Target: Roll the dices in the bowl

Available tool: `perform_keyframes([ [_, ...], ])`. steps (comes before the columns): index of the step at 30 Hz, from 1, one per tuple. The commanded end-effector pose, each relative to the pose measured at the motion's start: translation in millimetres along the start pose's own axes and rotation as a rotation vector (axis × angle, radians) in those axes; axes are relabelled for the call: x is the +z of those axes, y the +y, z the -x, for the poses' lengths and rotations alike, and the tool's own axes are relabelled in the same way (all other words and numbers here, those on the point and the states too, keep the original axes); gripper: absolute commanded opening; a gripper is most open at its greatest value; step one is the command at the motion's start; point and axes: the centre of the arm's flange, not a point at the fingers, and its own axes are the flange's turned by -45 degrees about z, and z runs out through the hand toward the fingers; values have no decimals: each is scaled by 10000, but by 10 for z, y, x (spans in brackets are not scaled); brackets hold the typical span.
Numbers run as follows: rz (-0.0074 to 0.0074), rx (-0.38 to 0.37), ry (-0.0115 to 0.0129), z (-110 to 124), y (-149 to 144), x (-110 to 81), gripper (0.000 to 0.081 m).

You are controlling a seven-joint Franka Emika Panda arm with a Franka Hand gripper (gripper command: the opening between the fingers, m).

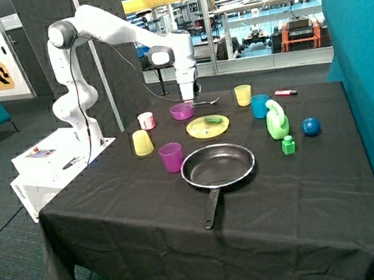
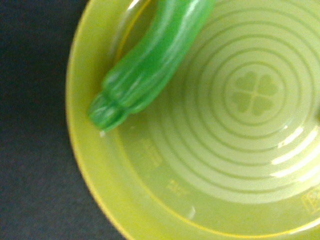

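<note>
The small purple bowl (image 1: 182,111) stands on the black table cloth at the far side of the table. I see no dice in it or near it. My gripper (image 1: 191,98) hangs well above the table, near the bowl. The wrist view shows neither bowl nor gripper. It is filled by a yellow plate (image 2: 210,150) with a green toy vegetable (image 2: 150,60) lying on it.
The yellow plate (image 1: 207,127) lies in front of the bowl. Around it are a black frying pan (image 1: 218,166), a taller purple cup (image 1: 171,157), a yellow cup (image 1: 142,143), a spoon (image 1: 208,101), a blue cup (image 1: 260,106) and a green toy (image 1: 276,121).
</note>
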Motion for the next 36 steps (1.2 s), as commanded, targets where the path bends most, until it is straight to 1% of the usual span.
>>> perform_keyframes([
  [1,-5,816,0,-75,166,187,443],
  [4,-5,971,0,-108,184,262,479],
  [6,-5,1070,0,-136,206,292,485],
  [14,-5,1364,0,-230,340,347,460],
  [15,-5,1507,0,-229,355,355,457],
  [17,-5,1453,0,-217,391,376,448],
  [24,-5,1786,0,-168,529,503,413],
  [36,-5,1810,0,-185,581,636,388],
])
